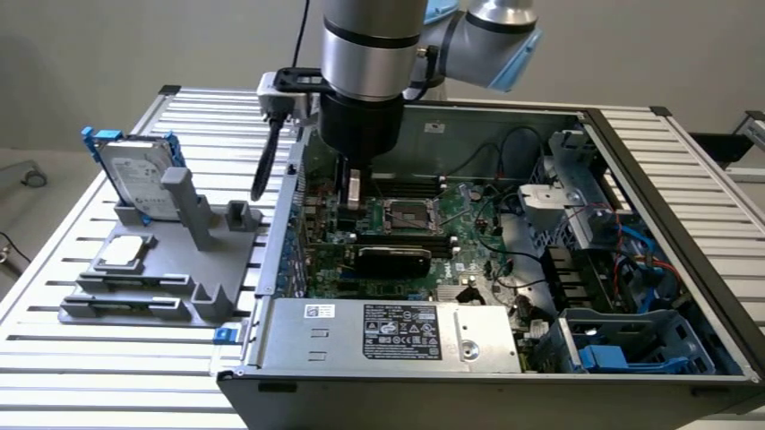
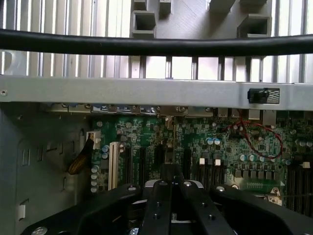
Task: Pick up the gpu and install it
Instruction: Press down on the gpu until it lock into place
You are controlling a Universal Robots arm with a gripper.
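On the slatted table (image 1: 72, 376) stands an open computer case (image 1: 622, 161), and the arm (image 1: 371, 54) reaches down into it at the exterior view's left side. Outside the case, a grey holder (image 1: 156, 287) carries a hard drive (image 1: 134, 175) with blue rails, and a small square silver part sits in front of it. Inside, the gpu (image 1: 395, 260) sits across the motherboard (image 1: 472, 210), black shroud up, apparently seated in its slot, so the main work looks done. The gripper (image 1: 351, 202) hangs over the board, just beside the card and not touching it. Its fingers (image 2: 159, 196) seem pressed together with nothing between them, though the wrist view is dark there.
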